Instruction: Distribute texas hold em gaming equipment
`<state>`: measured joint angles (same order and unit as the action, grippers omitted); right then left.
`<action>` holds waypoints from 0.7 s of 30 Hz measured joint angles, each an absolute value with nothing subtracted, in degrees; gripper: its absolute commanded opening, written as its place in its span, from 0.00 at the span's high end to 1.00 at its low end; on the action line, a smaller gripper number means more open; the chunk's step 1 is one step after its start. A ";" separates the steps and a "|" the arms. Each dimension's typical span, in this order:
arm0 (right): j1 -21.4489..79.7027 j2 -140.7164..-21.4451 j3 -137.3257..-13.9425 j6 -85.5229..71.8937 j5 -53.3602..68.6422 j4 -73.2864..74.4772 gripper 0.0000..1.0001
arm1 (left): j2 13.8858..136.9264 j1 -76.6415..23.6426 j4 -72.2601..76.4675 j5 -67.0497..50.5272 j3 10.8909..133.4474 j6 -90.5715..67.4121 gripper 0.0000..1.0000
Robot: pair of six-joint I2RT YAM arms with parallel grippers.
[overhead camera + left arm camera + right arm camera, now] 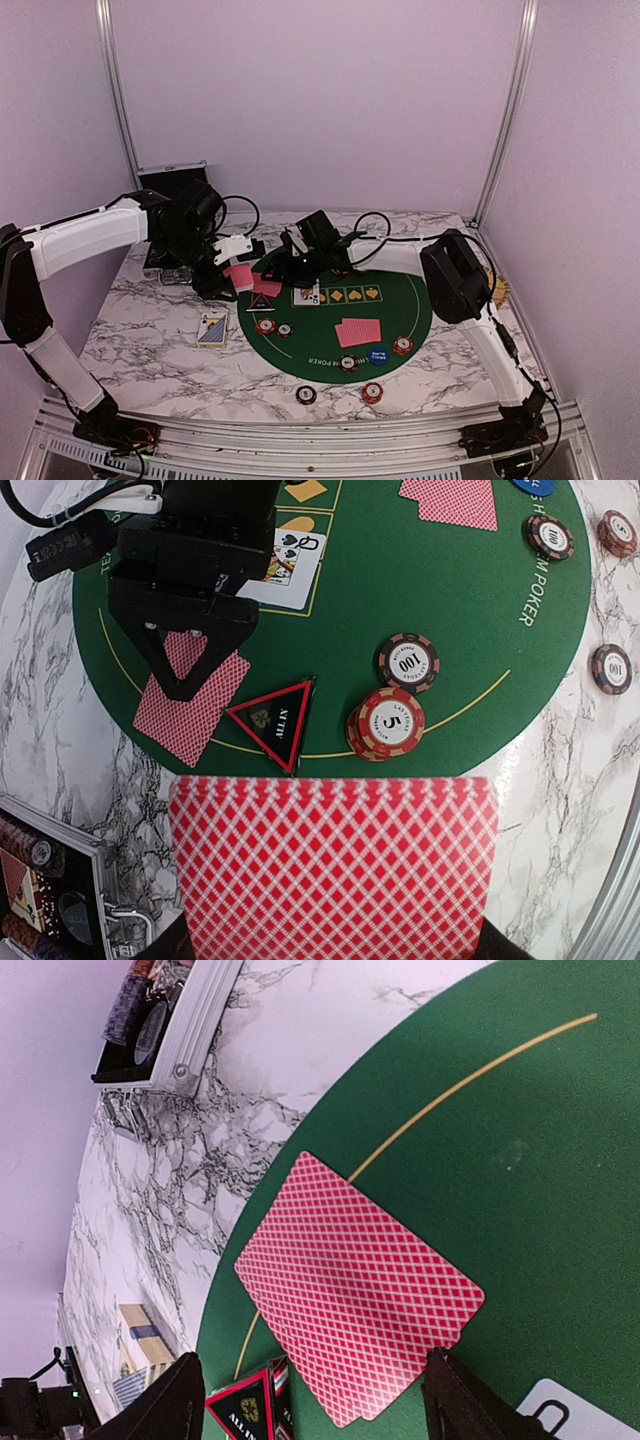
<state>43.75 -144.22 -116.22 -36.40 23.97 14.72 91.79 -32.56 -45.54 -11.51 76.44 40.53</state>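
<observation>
"ALL IN" was read on the black triangular marker (272,720), "100" and "5" on the poker chips (408,662) beside it, and "POKER" on the green mat (450,600). The partly open left fingers (335,948) were largely hidden by the red-backed playing cards (335,860) clamped in them. The right fingers (315,1360) were spread wide over face-down cards (355,1285) on the mat. The silver-edged case (190,1030) was cut off at the tabletop (170,1210) corner.

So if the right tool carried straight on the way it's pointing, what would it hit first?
Most likely the face-down red-backed cards on the green mat, which lie right between the right tool's open fingers. Nothing shows in the way, though its height above them is hard to judge.
</observation>
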 measured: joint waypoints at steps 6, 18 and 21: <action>43.88 -144.53 -116.22 -37.78 25.28 13.17 0.26 | 91.79 -32.49 -45.54 -11.51 76.44 40.53 1.00; 41.98 -140.64 -109.95 -38.76 29.17 10.41 0.17 | 91.79 -32.45 -45.54 -11.51 76.44 40.53 1.00; 40.12 -137.12 -106.17 -38.11 29.80 10.66 0.17 | 91.81 -32.45 -45.54 -11.53 76.44 40.53 1.00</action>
